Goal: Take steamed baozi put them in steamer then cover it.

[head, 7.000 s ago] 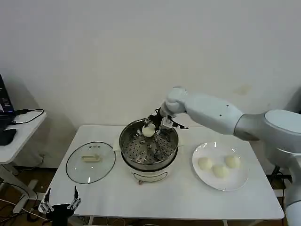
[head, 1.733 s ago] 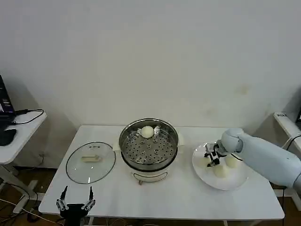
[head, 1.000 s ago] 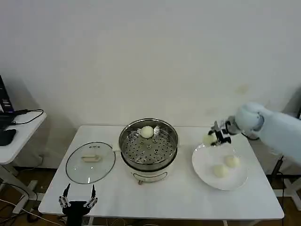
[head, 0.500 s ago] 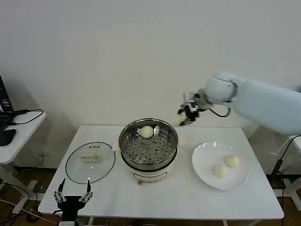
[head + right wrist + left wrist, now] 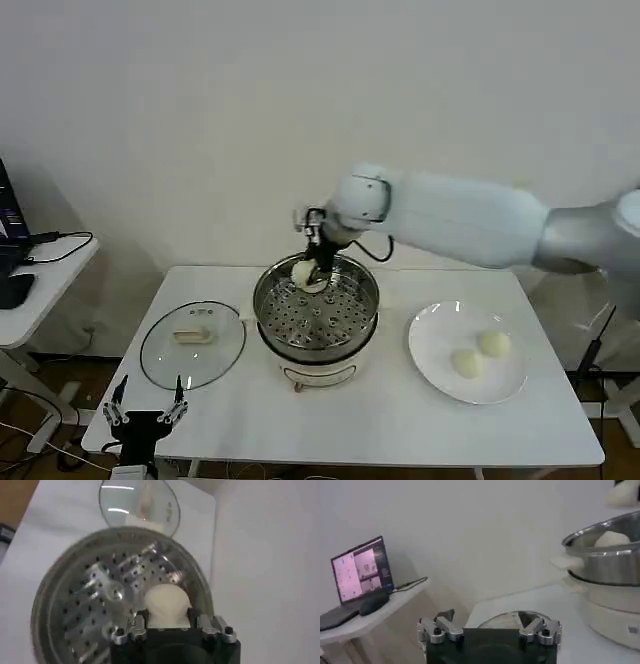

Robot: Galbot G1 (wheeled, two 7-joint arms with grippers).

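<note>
Two baozi point(image 5: 478, 353) left on the white plate point(image 5: 432, 365), right of the steamer point(image 5: 316, 318). Right gripper point(image 5: 308, 268) poised over the steamer's far rim, jaws clamped on a third bun point(image 5: 167, 605). Perforated tray point(image 5: 95, 605) directly beneath; probably a straight lowering called for. Another bun point(image 5: 612, 539) seemingly already inside, near that same far rim, so crowding judged a risk. Round buns, no long axis. Glass lid point(image 5: 192, 343) flat left of the steamer, nearer the idle left gripper point(image 5: 141, 418), jaws apart.
</note>
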